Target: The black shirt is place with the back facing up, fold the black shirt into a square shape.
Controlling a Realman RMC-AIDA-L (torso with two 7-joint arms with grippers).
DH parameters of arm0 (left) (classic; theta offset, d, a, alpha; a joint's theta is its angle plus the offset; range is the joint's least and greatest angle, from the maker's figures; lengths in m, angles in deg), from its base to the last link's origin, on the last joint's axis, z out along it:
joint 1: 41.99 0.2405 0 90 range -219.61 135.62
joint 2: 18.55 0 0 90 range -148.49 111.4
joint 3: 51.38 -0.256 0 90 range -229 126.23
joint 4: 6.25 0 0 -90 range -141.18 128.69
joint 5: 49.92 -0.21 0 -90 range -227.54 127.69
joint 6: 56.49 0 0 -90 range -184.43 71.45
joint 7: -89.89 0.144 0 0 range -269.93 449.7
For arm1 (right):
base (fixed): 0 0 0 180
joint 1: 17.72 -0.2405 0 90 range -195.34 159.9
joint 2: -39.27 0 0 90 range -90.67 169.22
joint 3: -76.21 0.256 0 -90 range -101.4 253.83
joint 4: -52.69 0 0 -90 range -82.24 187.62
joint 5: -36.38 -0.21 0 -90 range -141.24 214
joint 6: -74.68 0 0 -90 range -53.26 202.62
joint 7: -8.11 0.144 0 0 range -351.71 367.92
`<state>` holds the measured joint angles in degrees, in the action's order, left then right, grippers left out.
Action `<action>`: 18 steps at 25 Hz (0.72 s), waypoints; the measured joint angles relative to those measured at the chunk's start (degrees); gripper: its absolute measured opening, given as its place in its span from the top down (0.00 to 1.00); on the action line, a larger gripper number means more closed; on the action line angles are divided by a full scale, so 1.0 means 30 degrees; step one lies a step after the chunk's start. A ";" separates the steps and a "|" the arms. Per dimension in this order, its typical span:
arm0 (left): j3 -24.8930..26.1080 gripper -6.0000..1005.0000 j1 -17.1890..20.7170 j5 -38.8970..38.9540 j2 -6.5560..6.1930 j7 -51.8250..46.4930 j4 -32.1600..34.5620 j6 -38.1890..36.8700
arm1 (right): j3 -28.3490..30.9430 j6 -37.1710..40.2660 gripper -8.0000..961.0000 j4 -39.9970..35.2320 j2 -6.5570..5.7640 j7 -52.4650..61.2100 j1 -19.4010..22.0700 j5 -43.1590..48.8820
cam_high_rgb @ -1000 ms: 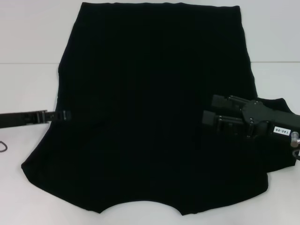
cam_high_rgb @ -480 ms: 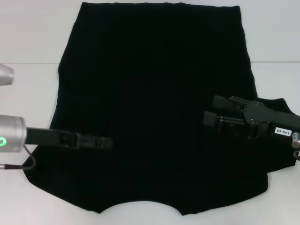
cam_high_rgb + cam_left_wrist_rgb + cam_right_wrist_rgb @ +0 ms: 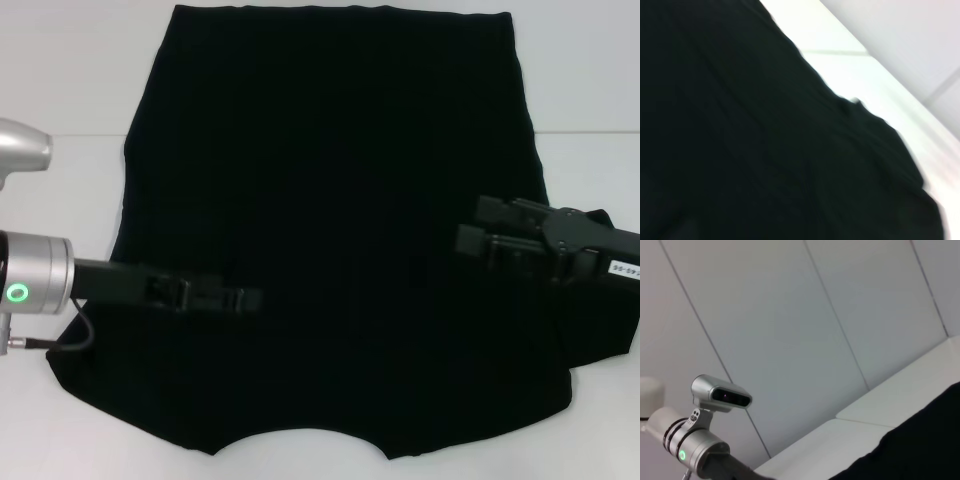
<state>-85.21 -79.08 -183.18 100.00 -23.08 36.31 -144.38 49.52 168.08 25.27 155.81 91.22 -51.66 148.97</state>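
We see the black shirt (image 3: 330, 220) spread flat across the white surface (image 3: 60, 80), neckline at 6 o'clock, and we judge the folding barely begun: no square yet. Our left hand (image 3: 245, 298) reaches over the shirt at 8 o'clock, our right hand (image 3: 470, 235) at 3 o'clock; the right is released, but we cannot tell whether the left is released or clenched.

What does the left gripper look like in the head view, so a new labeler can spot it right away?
Start from the black shirt spread over most of the white table. At the shirt's left edge a silver arm segment with a green ring light comes in; the left gripper is the thin black bar running from it over the fabric. The right gripper, opposite, is blockier and carries a white label.
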 joint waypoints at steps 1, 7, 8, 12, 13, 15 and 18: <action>0.0148 0.08 0.0063 0.0092 0.0010 0.0093 0.0004 0.0824 | 0.0080 -0.0002 0.05 0.0000 -0.0100 0.0130 0.0075 -0.0003; 0.0270 0.08 0.0325 0.2266 0.0078 0.1734 -0.0033 0.0466 | 0.0268 -0.0860 0.06 -0.0283 -0.1100 0.3941 0.0443 0.0278; 0.0277 0.08 0.0424 0.3090 0.0131 0.2615 -0.0089 0.0016 | 0.0105 -0.0970 0.06 -0.0380 -0.1467 0.5191 0.0503 0.0637; 0.0270 0.08 0.0897 0.5789 0.0420 0.6646 -0.0713 -0.1397 | 0.0035 -0.1074 0.06 -0.1215 -0.2591 0.9393 0.0709 0.2531; 0.0276 0.08 0.0970 0.6188 0.0488 0.7478 -0.0930 -0.1577 | 0.0056 -0.1065 0.06 -0.1593 -0.2857 1.0524 0.0824 0.3064; 0.0241 0.08 0.1108 0.6904 0.0705 0.9744 -0.1540 -0.1837 | 0.0063 -0.0958 0.06 -0.2196 -0.3284 1.2210 0.1061 0.3744; -0.0038 0.08 0.1258 0.7027 0.1008 1.2257 -0.1959 -0.1578 | 0.0088 -0.0722 0.06 -0.3109 -0.3781 1.4523 0.1342 0.4701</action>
<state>-85.32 -75.31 -162.09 103.02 13.69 30.43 -149.12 49.78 165.91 15.94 144.46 134.78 -47.64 163.07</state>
